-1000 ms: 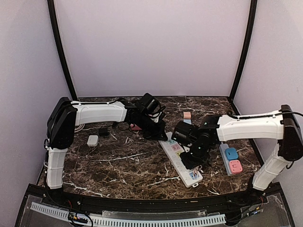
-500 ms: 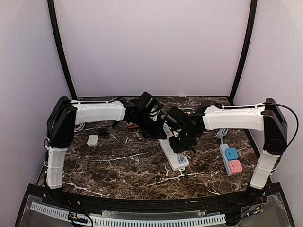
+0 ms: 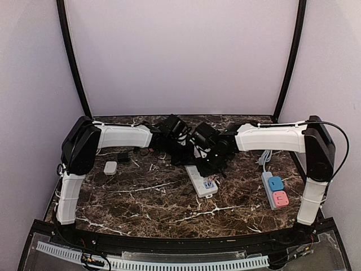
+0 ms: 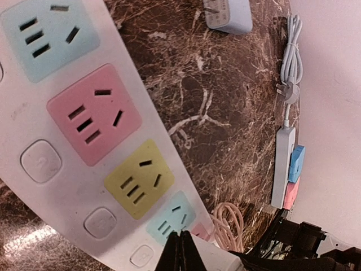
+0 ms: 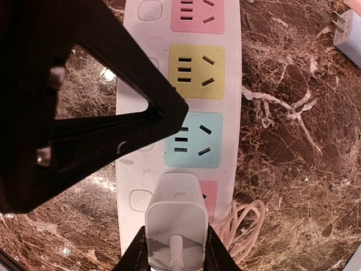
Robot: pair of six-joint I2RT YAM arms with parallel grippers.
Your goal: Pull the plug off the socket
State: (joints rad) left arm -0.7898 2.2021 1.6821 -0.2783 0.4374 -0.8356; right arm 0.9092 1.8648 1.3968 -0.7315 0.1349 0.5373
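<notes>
**Right gripper around the plug, pull not yet made**

At the bottom centre of the right wrist view, the white plug sits seated in the pink socket next to the end one of the power strip. The right gripper has its 2 fingers around the plug, one on each side. The left gripper, at the bottom centre of its own view, has its tips together around nothing and appears to press on the strip. The grasp is not yet firm, so closing on the plug is the step in hand. Next comes a straight pull away from the strip's face, with the left pinning the strip so it does not lift too.
</notes>
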